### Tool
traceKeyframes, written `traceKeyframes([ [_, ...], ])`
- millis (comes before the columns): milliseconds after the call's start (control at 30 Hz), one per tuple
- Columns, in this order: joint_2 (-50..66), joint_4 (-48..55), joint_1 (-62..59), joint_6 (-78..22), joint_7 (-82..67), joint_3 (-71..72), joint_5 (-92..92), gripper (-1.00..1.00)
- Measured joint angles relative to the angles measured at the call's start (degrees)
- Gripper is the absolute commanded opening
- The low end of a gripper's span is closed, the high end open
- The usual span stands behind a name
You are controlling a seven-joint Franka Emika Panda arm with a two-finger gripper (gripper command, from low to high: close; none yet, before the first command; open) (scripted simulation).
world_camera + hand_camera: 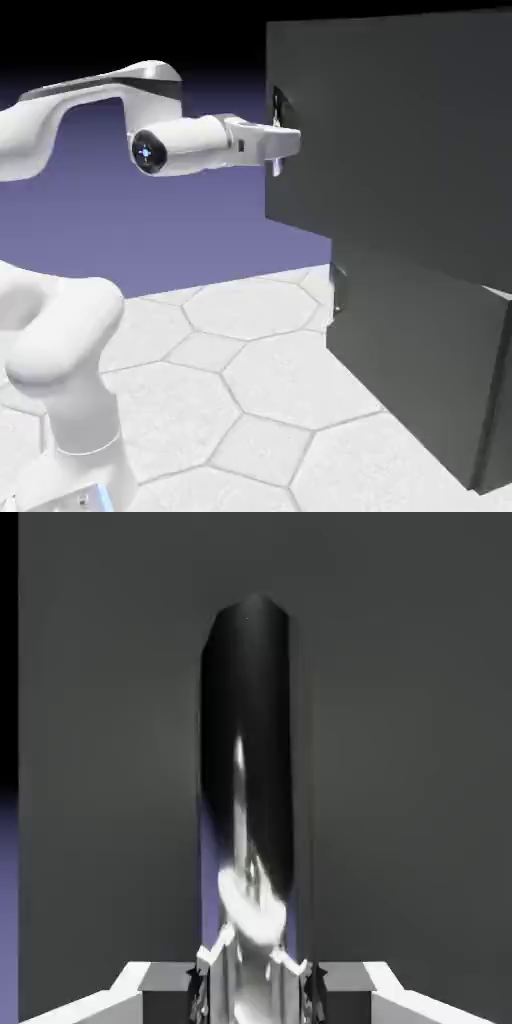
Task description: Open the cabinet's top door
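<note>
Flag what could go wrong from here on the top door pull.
The gripper pinches only the lower part of the shiny handle, so it might slip off under load. The handle is glossy and looks smooth, possibly giving poor friction. The top door is large beside the gripper, so swinging it may twist the grip.

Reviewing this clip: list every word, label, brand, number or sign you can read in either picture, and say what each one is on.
None: no text can be read in either view.
The robot's base has a small marked panel, too small to make out.
The cabinet's top door and its handle show no lettering.
</note>
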Motion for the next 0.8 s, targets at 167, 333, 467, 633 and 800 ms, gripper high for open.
traceKeyframes([
  [167, -5.2, -6.0, 5.0, -7.0, 2.0, -10.4, -10.1, -1.0],
  [333, -9.7, -9.8, 7.2, -14.2, 3.8, -20.8, -20.6, -1.0],
  [467, -12.0, -11.2, 7.5, -20.2, 4.7, -29.1, -28.7, -1.0],
  [633, -13.0, -11.3, 7.3, -27.8, 5.1, -39.5, -38.5, -1.0],
  [800, -11.8, -9.4, 7.4, -35.7, 4.8, -49.8, -47.7, -1.0],
])
